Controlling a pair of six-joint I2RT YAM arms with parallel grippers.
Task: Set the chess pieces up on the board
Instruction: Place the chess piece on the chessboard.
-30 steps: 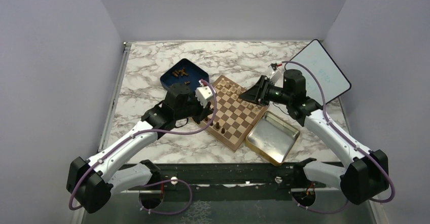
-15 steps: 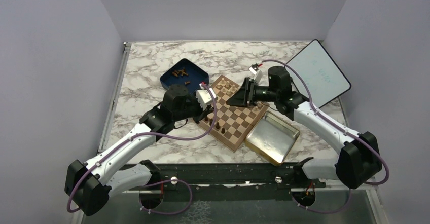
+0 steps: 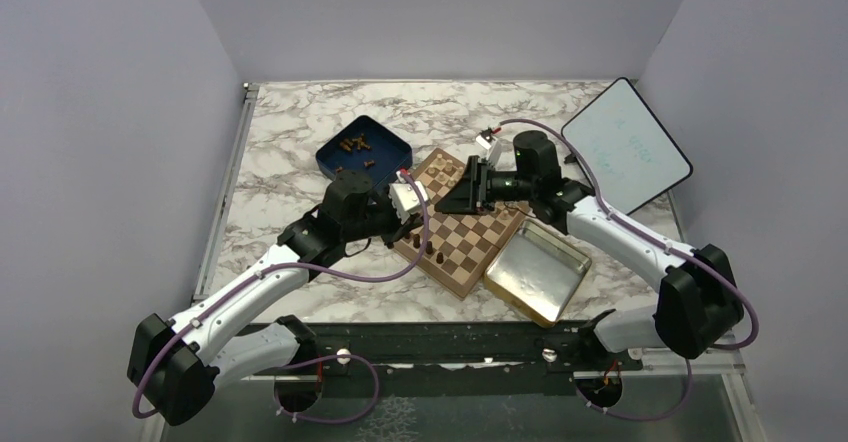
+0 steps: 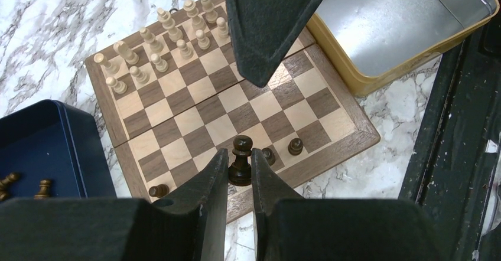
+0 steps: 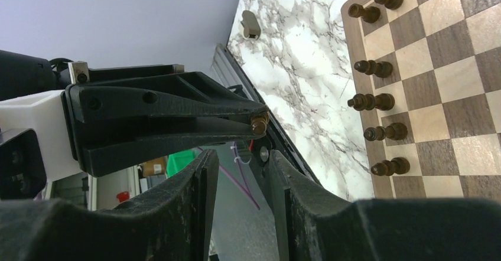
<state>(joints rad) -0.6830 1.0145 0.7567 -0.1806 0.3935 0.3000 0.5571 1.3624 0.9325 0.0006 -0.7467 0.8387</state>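
Dark brown chess piece point(image 4: 240, 162) pinched on its side in L gripper point(image 4: 238, 153), lower centre of frame, over lower-edge row of board point(image 4: 248, 116); R gripper point(image 5: 241, 157) spread, empty, farther off.

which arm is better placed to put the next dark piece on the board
left: the left fingers pinch a dark chessman on its side high above the near edge rows of the board; the right fingers are apart, holding nothing, above the board.
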